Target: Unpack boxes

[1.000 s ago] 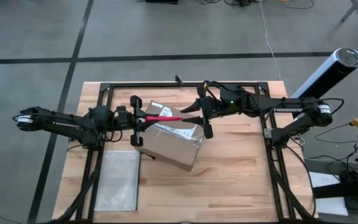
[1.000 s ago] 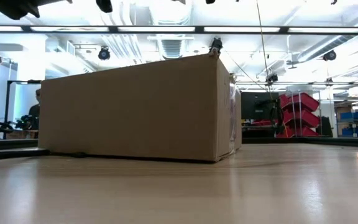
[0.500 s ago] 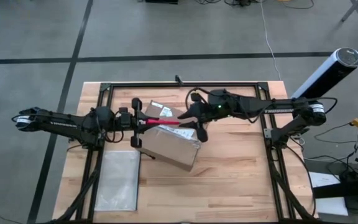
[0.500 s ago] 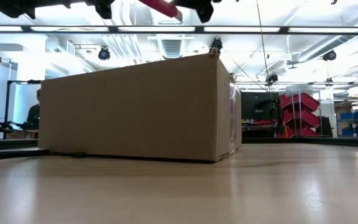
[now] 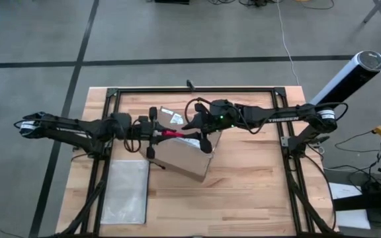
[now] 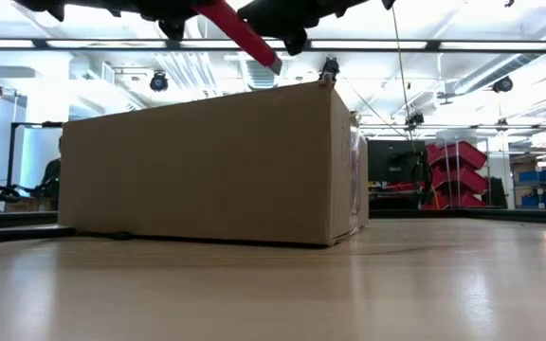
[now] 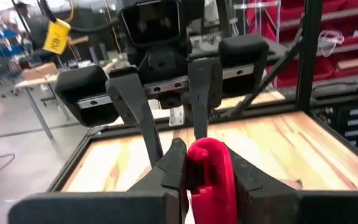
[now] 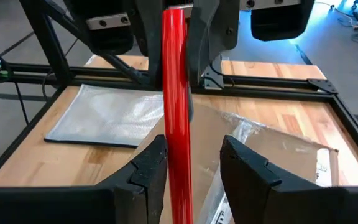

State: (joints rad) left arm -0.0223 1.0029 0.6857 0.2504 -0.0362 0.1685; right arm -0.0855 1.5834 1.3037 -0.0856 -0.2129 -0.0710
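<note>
The brown box (image 5: pixel 185 153) sits near the middle of the wood table (image 5: pixel 243 192), a bit toward the back, turned at a slant. It has clear tape and a white label (image 5: pixel 171 117) on top. In the low view the box (image 6: pixel 207 161) is big and plain, w/ its flaps shut. The left gripper (image 5: pixel 152 132) is over the left edge of the box, and its fingers are squeezed tight on the red knife (image 5: pixel 172 133). In the left wrist view the red knife (image 7: pixel 210 180) is pinched between the two dark fingers (image 7: pixel 173 171), almost no gap. The knife pokes out to the right, across the top of the box. The right gripper (image 5: pixel 202 131) comes in from the other side & meets it over the box top. In the right wrist view its fingers (image 8: pixel 151 162) are partway apart, w/ the red knife (image 8: pixel 178 124) running up between them. One finger looks like it's right by the knife, the other has a gap, so I can't tell if it's grabbing it yet. In the low view the red knife (image 6: pixel 240 33) hangs tilted, above the box, not touching it. A flat grey-white pouch (image 5: pixel 126 192) lies on the table in front of the left arm, near the box but apart from it.
</note>
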